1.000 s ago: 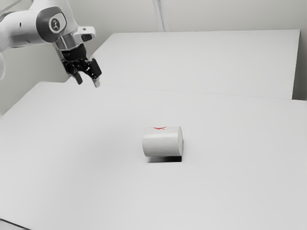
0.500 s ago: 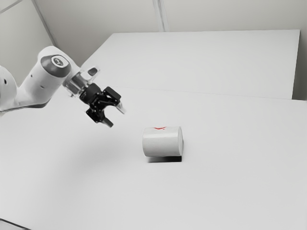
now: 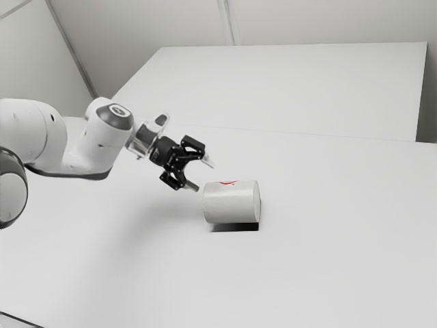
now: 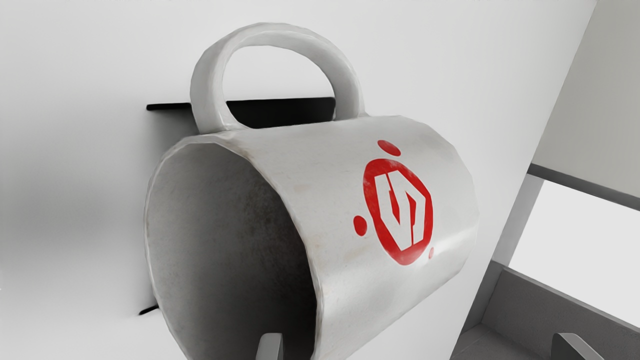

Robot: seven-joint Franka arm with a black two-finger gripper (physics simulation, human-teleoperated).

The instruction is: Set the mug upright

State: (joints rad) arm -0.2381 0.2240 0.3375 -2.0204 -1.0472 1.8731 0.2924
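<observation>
- The mug [image 3: 231, 203] lies on its side on the table [image 3: 328, 260], so the task still needs it tipped up onto its base [image 3: 257, 201], which faces the exterior view's right.
- Our fingers [image 4: 575, 347] stand wide apart just beside the mug's open end and have hold of nothing.
- We judge they are spread like this to straddle the rim [image 4: 320, 295]: one tip lines up with the mouth [image 4: 225, 240], the other with the space outside. Whether the first tip is already inside, we cannot tell.
- The arm slants down from the exterior view's left, which suits us, as the mouth faces that way and a pinch there could swing it up.
- The handle [image 4: 350, 90] sticks out sideways, away from our fingers, so it probably won't block that pinch, though it may catch the table during the turn.
- As a container, the mug shows us only grey inner wall; we see no contents, though its depth is shadowed.
</observation>
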